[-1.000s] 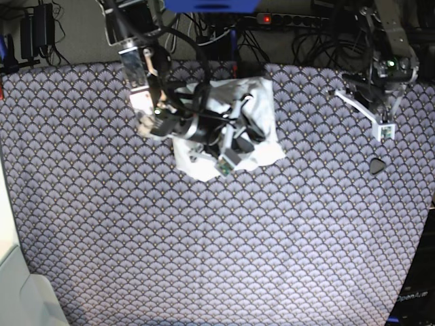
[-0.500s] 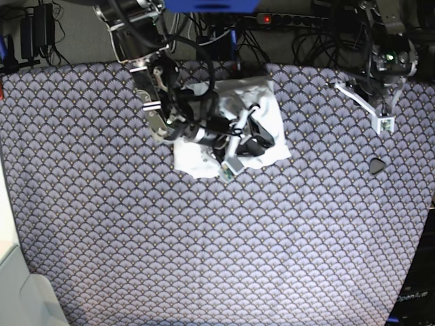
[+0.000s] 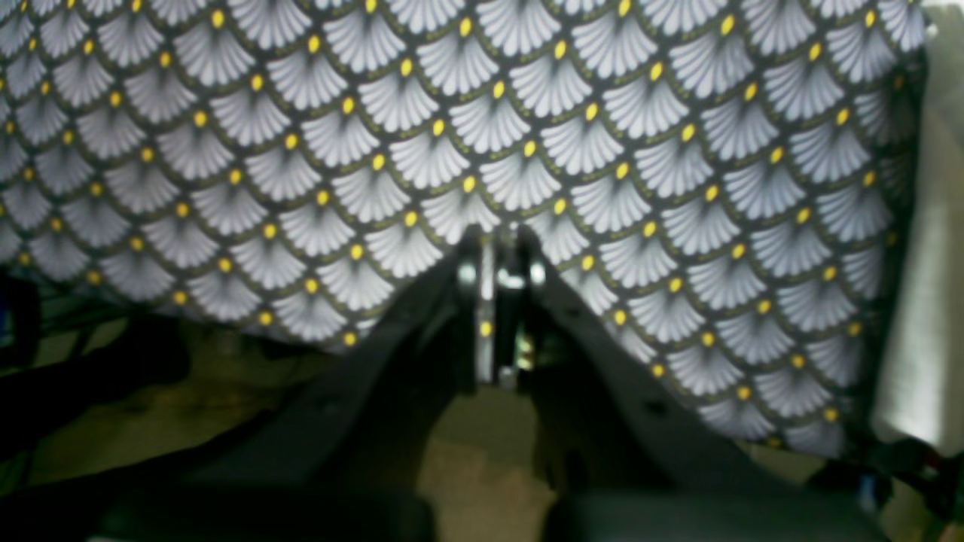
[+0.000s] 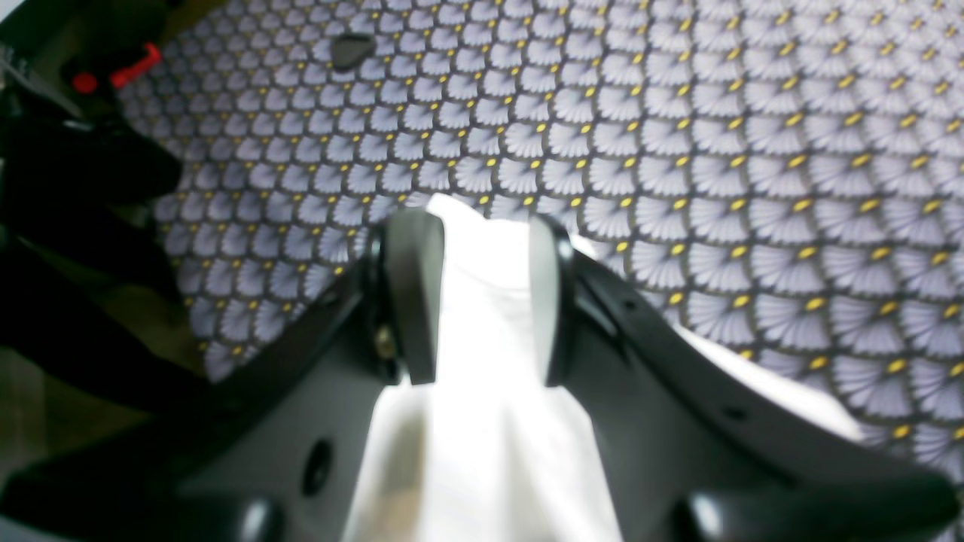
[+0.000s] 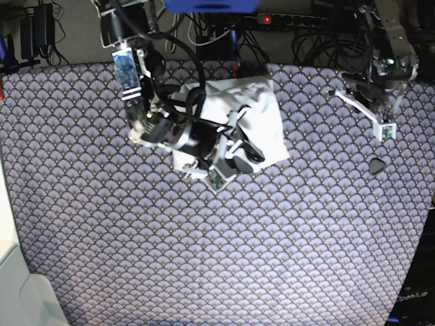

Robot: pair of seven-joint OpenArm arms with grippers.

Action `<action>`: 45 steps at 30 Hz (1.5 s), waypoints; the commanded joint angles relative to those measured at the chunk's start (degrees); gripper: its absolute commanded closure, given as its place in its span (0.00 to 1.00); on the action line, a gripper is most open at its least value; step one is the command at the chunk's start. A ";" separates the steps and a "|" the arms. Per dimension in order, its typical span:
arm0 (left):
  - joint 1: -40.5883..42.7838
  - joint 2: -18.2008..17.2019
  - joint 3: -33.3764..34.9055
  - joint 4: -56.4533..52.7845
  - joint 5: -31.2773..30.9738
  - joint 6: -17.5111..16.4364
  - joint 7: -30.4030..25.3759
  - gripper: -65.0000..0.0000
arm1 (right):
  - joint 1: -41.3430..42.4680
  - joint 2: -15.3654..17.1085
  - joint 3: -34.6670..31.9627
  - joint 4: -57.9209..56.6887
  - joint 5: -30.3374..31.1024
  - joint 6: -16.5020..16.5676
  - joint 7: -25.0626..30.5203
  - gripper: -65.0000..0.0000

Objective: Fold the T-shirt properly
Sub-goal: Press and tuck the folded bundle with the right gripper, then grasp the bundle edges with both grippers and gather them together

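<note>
White cloth bunched under my right gripper (image 4: 474, 301) at the far middle of the table (image 5: 217, 258).
Within a second my wrist had swung and the shirt (image 5: 262, 119) shifted little; jaws half-spread well above it, empty. Its long axis ran far-to-near, still unfolded. My left gripper (image 3: 497, 301) hung closed, empty.

White T-shirt (image 5: 262, 115) on purple-grey scallop-patterned cloth (image 5: 204, 251) with yellow dots.
</note>
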 commanded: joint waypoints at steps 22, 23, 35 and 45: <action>-6.19 2.42 -0.05 -7.06 -26.88 -6.36 -2.73 0.12 | -3.43 10.19 0.54 10.54 1.17 0.69 -0.31 0.71; -6.80 2.86 0.04 -8.64 -26.88 -6.45 -2.73 0.12 | -3.52 10.37 1.07 10.54 1.17 0.69 -0.31 0.71; -7.42 5.23 12.35 -17.78 -26.88 -6.01 -10.73 0.12 | -4.04 11.25 1.59 10.36 1.17 0.69 -0.31 0.71; -9.17 7.60 13.05 -24.73 -26.88 -6.01 -10.82 0.12 | -3.78 13.00 1.68 10.28 1.17 0.69 -0.31 0.71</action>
